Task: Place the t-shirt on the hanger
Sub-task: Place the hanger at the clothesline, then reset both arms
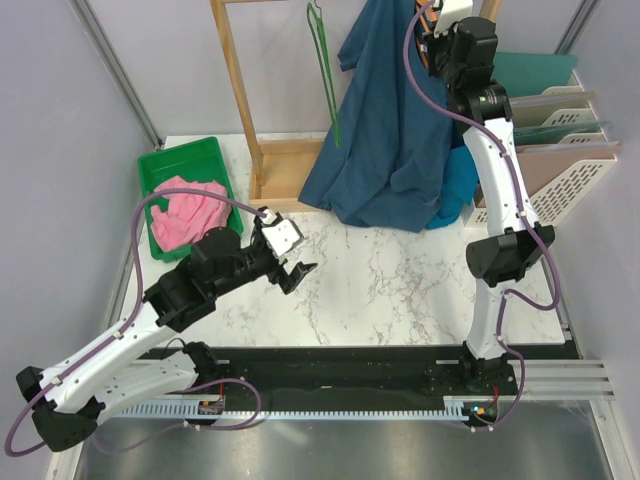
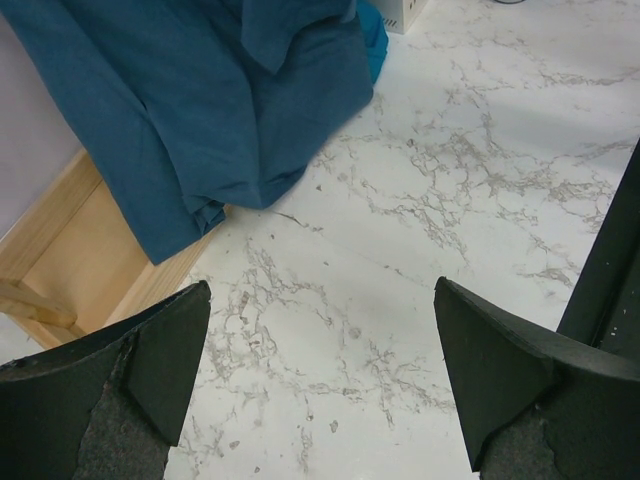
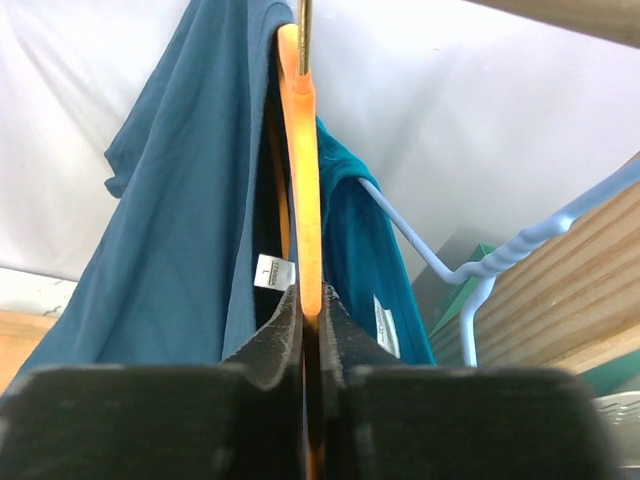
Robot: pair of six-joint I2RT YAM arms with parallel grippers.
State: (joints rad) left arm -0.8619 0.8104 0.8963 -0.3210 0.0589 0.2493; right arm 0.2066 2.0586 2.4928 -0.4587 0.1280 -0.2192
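On the left, the left gripper [image 1: 290, 270] is wide open and empty, well above the marble table [image 1: 400, 290], probably free to help with the cloth. In the middle, the t-shirt [image 1: 385, 140] hangs down beside the wooden rack [image 1: 240, 110], its lower edge resting on the table. On the right, the right gripper [image 3: 311, 305] is raised high and pinches the orange hanger [image 3: 306, 180], which sits inside the shirt near the collar label. I think it does so to steady the hanger while the shoulders settle.
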